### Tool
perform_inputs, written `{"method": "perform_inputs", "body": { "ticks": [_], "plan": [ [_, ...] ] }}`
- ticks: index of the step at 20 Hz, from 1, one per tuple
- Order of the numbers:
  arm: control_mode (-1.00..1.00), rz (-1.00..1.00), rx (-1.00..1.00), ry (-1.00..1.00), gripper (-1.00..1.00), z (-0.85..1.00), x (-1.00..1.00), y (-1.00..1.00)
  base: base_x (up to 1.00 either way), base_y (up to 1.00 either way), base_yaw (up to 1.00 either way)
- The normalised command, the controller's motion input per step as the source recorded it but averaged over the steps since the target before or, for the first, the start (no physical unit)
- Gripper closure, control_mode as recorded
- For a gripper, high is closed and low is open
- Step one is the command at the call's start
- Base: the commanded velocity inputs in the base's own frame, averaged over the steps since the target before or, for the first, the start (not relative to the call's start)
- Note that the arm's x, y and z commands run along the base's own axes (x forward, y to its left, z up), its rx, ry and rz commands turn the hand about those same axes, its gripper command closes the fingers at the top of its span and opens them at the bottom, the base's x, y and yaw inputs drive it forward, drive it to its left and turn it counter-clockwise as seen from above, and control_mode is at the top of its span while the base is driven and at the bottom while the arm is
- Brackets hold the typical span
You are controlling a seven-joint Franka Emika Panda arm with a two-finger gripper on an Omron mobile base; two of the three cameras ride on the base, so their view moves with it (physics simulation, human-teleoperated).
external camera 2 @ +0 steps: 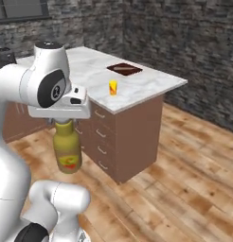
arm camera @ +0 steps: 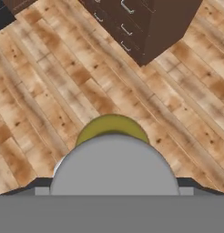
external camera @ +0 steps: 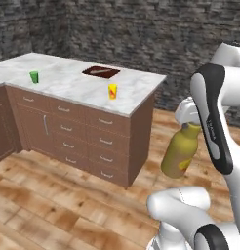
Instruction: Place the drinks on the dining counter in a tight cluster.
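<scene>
One of the drinks, a big mustard-amber bottle with a yellow-red label, hangs upright in the air over the wooden floor. My gripper is shut on its grey cap from above. In the right base view the bottle hangs under the gripper, left of the cabinet corner. Looking down in the hand view, the grey cap sits between the fingertips with the mustard body bulging past it. The dining counter is in view.
A marble worktop on brown drawer cabinets stands ahead and to the left. On it are a green cup, a yellow cup and a dark brown inset. Wooden floor lies open to the right.
</scene>
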Motion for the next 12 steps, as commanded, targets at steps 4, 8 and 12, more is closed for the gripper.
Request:
{"method": "perform_inputs", "body": {
  "ticks": [4, 8, 12],
  "plan": [
    [1.0, 0.0, 0.0, 0.0, 1.0, 0.0, 0.0, 0.0, 0.73, -0.96, 0.39],
    [1.0, 0.0, 0.0, 0.0, 1.0, 0.0, 0.0, 0.0, 0.98, -0.91, 0.54],
    [1.0, 0.0, 0.0, 0.0, 1.0, 0.0, 0.0, 0.0, 0.97, -0.85, 0.6]
  ]
}}
